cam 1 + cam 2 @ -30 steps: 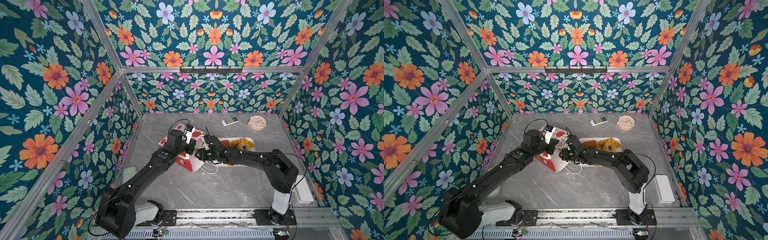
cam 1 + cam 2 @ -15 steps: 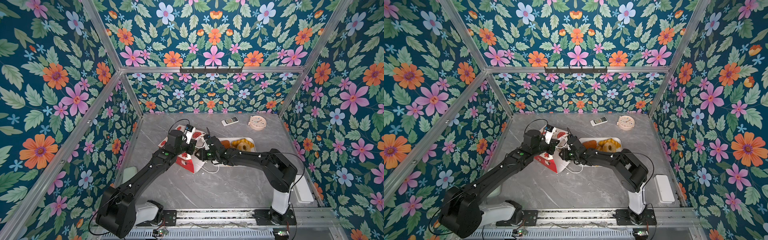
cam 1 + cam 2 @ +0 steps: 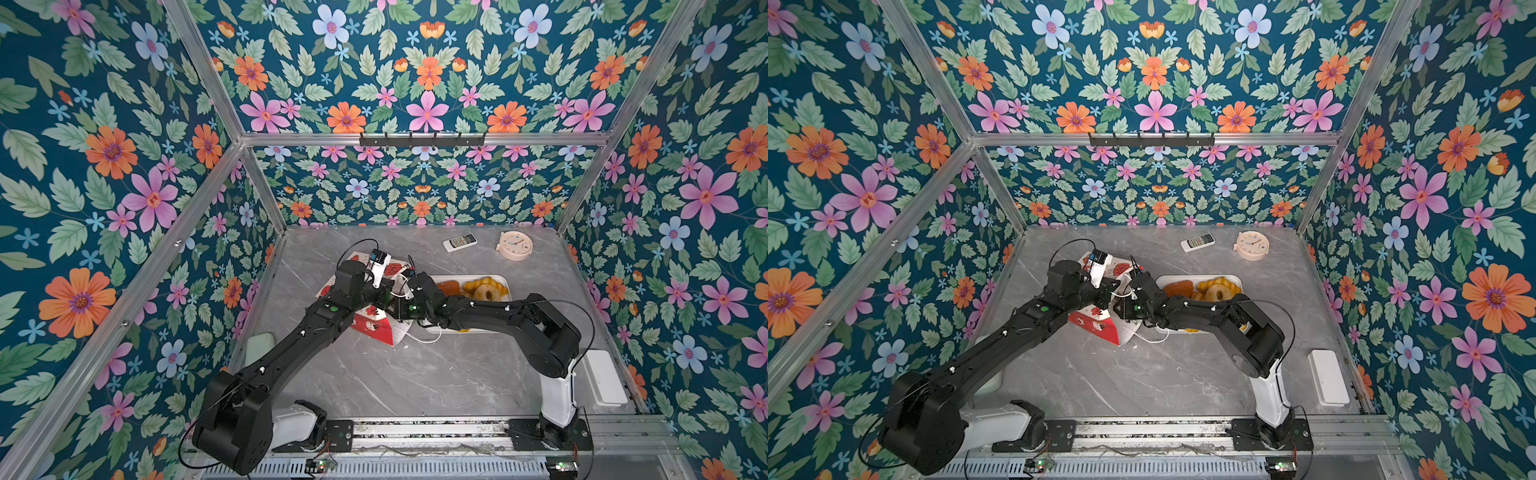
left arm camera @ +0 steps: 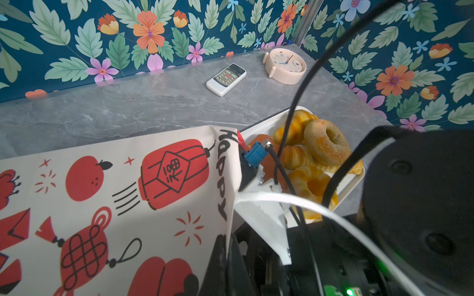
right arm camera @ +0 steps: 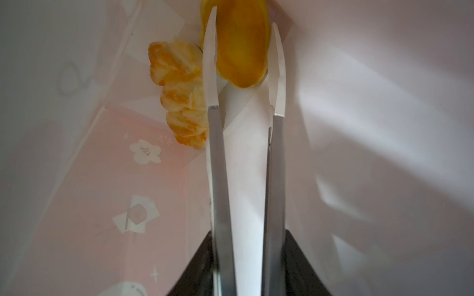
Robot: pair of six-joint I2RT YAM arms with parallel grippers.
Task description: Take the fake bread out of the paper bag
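The paper bag (image 3: 374, 328) lies on its side at mid-table, red base toward the front; it shows in both top views (image 3: 1096, 326). My left gripper (image 4: 227, 246) is shut on the edge of the bag's printed wall (image 4: 102, 192) at its mouth. My right gripper (image 5: 243, 18) reaches deep inside the bag and is part open around a smooth yellow piece of fake bread (image 5: 241, 51). A twisted pastry (image 5: 179, 94) lies beside it on the bag's inner wall (image 5: 77, 192). In the top views the right fingers are hidden in the bag.
A white tray (image 3: 505, 282) right of the bag holds several pastries (image 3: 484, 291), a ring donut (image 4: 325, 146) among them. A remote (image 3: 459, 242) and a round clock (image 3: 515, 245) lie at the back. A white box (image 3: 604, 376) sits at the right edge.
The right jaws have narrowed a little. Both arms and the bag stay almost where they were.
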